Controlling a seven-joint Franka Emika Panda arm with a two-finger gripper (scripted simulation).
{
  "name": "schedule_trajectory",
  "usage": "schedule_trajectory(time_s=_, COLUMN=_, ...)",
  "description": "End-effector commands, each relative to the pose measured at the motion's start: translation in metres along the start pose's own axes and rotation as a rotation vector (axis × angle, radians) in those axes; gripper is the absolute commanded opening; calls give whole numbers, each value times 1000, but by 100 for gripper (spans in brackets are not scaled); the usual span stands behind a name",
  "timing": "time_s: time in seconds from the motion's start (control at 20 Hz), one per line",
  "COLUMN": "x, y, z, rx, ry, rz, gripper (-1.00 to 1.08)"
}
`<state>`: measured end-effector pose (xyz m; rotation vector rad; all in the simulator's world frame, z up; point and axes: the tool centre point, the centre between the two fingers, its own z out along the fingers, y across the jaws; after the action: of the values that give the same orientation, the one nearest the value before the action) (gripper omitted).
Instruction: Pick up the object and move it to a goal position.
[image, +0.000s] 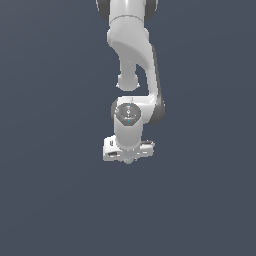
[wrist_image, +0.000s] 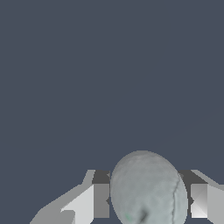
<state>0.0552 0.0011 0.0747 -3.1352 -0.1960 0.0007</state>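
A: Exterior view first. What's there?
B: White robot arm (image: 134, 60) coming down from the top edge, wrist folded under, against a flat dark blue-grey surface (image: 50, 200). Can't tell if that surface is a desk or floor.
A: Gripper?
B: The gripper (image: 129, 159) sits at the low end of the arm, seen from above or behind. The white hand body hides nearly all of it. Only a small rounded pale bit pokes out under the middle.
A: Is that bit the ball?
B: Too small and too blocked to tell. No clear ball in this view.
A: Finger state from here?
B: Can't tell from this view.
A: Wrist view then.
B: Ball (wrist_image: 148, 190) is big in the frame, pale grey-green, matte, slightly mottled, with a dark spot and a tiny green fleck near its low edge. It's right between the two fingers (wrist_image: 100, 199).
A: Touching?
B: Each finger's pad looks pressed against a side of the ball, no gap visible either side. So the fingers are partly closed, gripping the ball.
A: Background?
B: Just the same plain dark blue-grey. Whether the ball is lifted off it or resting on it, can't tell.
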Motion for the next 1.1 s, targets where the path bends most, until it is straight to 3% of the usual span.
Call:
schedule_trajectory(time_s=0.0, x=9, y=19, z=-15, rx=0, ry=1, rz=0, gripper=-100)
schedule_trajectory(time_s=0.5, x=40, y=83, z=-64, rx=0, ry=1, rz=0, gripper=-100)
schedule_trajectory(time_s=1.05, x=52, y=105, z=-81, rx=0, ry=1, rz=0, gripper=-100)
